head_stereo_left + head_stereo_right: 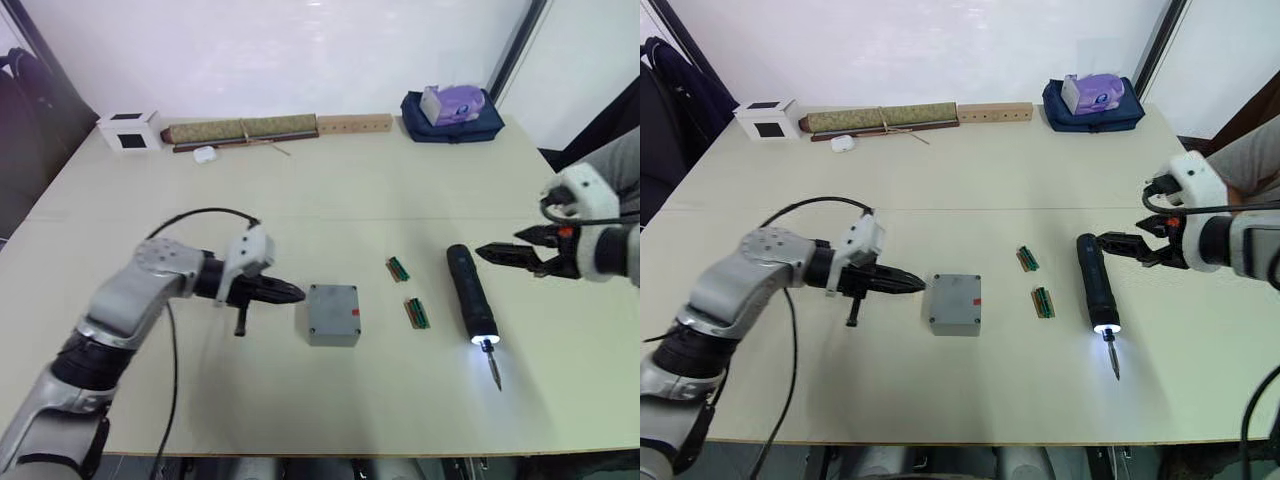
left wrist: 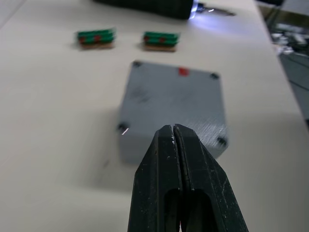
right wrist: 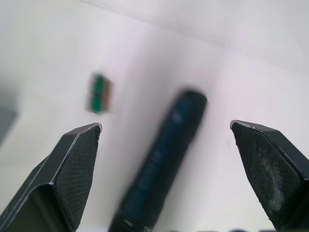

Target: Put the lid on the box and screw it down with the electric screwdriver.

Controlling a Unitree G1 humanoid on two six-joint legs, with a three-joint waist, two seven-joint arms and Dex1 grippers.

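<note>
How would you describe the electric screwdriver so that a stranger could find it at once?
Start at the beige table and look to its near right part, past the two small green strips. There lies the long black pen-shaped electric screwdriver, flat on the top. Unlike anything near it, it has a lit white ring and a thin metal bit.

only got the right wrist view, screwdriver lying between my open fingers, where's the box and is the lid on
Observer: The box sits to the robot's left of the screwdriver, past two green strips. The lid looks already on it.
Operator: where's the left gripper
Observer: The left gripper is shut, with its tip at the box's left edge. I can't tell if it touches.
Operator: screwdriver on?
Observer: A white light glows at its front end, and the bit points toward the robot.
</note>
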